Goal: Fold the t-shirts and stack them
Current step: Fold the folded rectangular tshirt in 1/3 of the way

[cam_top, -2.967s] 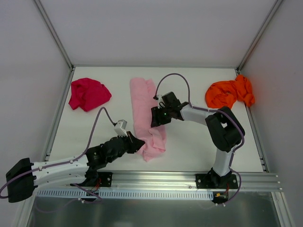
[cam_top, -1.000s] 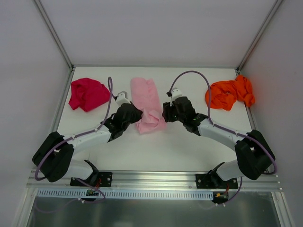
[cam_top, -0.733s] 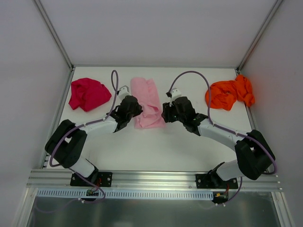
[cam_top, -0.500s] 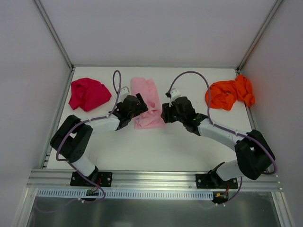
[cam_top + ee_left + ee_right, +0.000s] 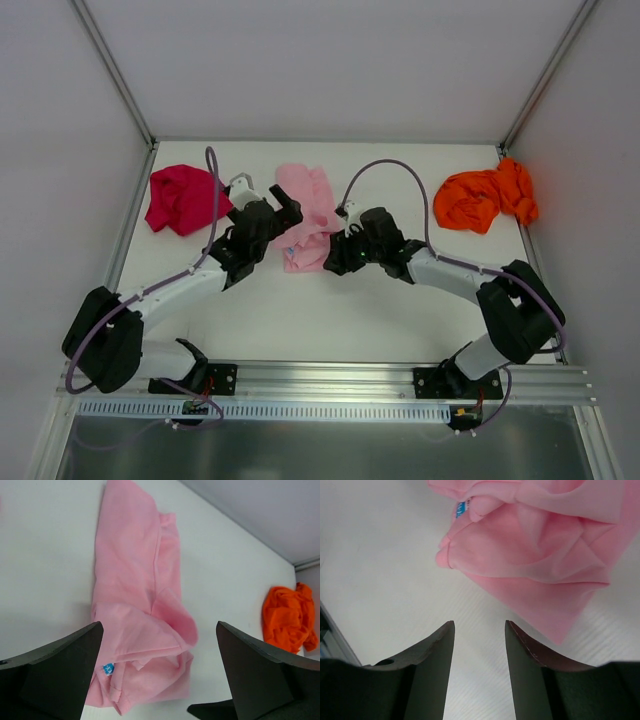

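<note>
We are letting go of the light pink t-shirt (image 5: 308, 212). A second ago the left jaws were pinched on its near end and carrying it toward the far edge; now they are standing wide open above the cloth with nothing in them. The shirt is lying in the middle of the bench (image 5: 400, 310), toward the far edge, its near end doubled back over the rest (the fold is looking lumpy rather than flat, with the small tag (image 5: 108, 669) showing at the bundle's near left corner). The right jaws are hovering about half open just off the shirt's near right edge, gripping nothing. We are judging this fold made but untidy. The magenta-red t-shirt (image 5: 185, 198) is lying crumpled near the far left corner and the orange t-shirt (image 5: 485, 197) at the far right corner, so most of the task is still waiting.
</note>
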Robot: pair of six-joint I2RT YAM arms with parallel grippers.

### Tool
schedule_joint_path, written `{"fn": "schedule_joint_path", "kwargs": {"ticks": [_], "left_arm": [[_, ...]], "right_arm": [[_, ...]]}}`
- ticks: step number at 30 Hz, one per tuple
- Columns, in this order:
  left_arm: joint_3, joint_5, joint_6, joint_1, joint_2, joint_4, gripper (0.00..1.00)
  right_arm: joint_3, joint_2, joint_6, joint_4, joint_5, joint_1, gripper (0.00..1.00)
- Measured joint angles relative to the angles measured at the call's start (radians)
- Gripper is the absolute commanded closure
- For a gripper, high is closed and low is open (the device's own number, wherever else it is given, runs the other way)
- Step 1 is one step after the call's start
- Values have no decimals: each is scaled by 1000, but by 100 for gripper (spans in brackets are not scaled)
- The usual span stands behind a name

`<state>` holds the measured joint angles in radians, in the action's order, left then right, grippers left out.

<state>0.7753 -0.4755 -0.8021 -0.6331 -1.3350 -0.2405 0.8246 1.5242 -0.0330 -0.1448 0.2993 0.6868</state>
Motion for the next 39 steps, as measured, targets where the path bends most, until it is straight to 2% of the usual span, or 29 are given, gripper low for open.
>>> {"fn": "schedule_joint_path", "kwargs": {"ticks": [7,18,23,27,39], "left_arm": [[-18,-78,34,-7,111,8,1],[-148,-78,40,-8,269,33,1],[-201,-77,41,-9,362,40,1],[-233,-76,40,-10,373,40,1],[-270,-76,40,-23,369,43,1]], "right_arm": [[63,113,21,-23,137,4,51],[315,315,25,17,175,-6,51],[448,388,3,100,113,-21,52],[542,422,-34,150,28,-26,53],[581,419,-92,202,-267,-23,53]]}}
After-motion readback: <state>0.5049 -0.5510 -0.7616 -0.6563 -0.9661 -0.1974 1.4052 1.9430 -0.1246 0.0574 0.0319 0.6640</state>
